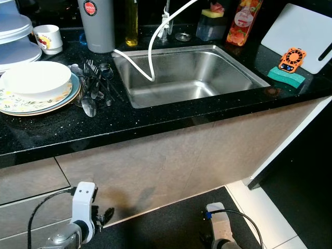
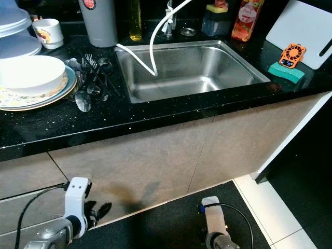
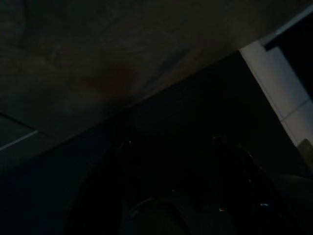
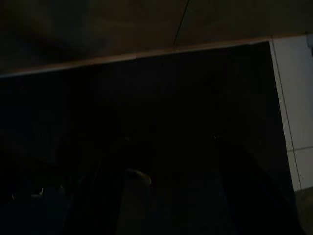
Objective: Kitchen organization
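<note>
Standing before the sink [image 1: 192,78], with nothing yet picked up: an opening step, judged from both arms hanging low in front of the cabinet face. Left gripper [image 1: 105,213] down by the cabinet, right gripper [image 1: 215,228] down over the dark floor mat; neither touching or carrying anything, though how far either pair of fingers is spread cannot be told (both wrist views too dark, showing little beyond the cabinet's lower edge and floor). On the black counter [image 1: 155,122], to the left of the sink, a white bowl [image 1: 36,79] resting on stacked patterned plates [image 1: 31,102], and just beside them a loose heap of cutlery [image 1: 93,85] (forks and spoons, tangled). Likely next: raising one arm to counter height and reaching left toward the cutlery or the bowl, calling for a careful approach, given how closely the pieces overlap.
</note>
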